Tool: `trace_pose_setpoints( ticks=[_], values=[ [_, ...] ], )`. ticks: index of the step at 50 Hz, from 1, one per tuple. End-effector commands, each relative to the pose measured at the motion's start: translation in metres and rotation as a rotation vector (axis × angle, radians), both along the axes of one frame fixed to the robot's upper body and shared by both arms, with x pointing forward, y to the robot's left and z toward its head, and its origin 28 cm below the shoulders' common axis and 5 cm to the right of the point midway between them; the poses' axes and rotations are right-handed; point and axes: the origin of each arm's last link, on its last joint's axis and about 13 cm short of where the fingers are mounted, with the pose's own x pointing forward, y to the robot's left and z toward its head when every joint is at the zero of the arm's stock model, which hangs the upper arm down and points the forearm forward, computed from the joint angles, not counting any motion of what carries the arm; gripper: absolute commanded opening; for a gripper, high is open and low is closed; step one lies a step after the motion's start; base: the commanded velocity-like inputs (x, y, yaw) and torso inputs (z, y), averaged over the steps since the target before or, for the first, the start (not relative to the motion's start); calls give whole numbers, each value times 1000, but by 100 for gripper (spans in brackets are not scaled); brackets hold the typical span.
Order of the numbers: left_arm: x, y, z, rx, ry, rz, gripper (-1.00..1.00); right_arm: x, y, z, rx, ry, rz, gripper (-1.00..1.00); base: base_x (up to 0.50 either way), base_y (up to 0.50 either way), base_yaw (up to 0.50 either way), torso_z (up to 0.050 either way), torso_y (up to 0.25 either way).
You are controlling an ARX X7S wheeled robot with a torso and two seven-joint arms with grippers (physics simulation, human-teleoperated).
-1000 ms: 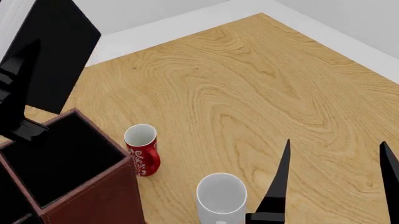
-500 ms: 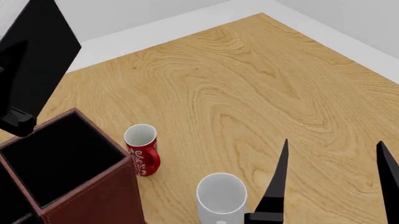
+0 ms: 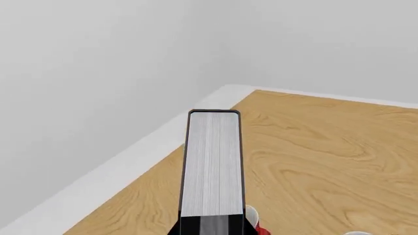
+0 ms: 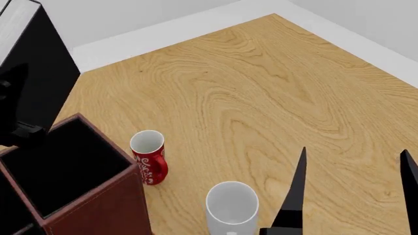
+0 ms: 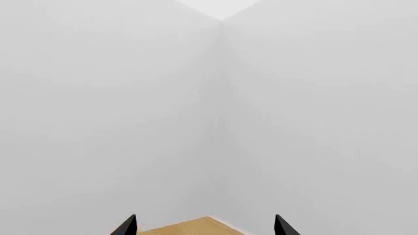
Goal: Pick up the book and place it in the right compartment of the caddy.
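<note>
Hovering book [image 4: 36, 63] above caddy [image 4: 98, 208] rim

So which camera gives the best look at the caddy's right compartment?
The head view: the right compartment shows its open black inside and reddish-brown walls, with the book above its far edge. The left wrist view shows the book's pages but not the caddy; the right wrist view shows walls.

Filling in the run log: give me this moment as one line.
left gripper: holds book upright above right compartment of caddy | right gripper: open, idle | book not yet inside
</note>
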Motion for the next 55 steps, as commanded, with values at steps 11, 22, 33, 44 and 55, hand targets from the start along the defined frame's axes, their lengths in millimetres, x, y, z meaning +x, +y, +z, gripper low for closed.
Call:
trace_pose_setpoints(
  ticks=[11,22,33,44,55],
  values=[
    [19,-13,1,-1,47,95,-100,-2,-1,1,10,-11,4,100,0,0,0,0,1],
    [17,-20,-5,28,80,88,-100,-4,-2,1,16,-18,7,100,0,0,0,1,2],
    [12,-22,-14,-46,115,71,-100,-6,-2,2,21,-24,5,100,0,0,0,0,1],
    [16,-20,-22,-64,107,128,-100,-7,-2,3,21,-28,7,100,0,0,0,1,2],
    [16,-19,-23,-72,95,167,-100,-6,-1,3,19,-26,11,100,0,0,0,0,1]
  ],
)
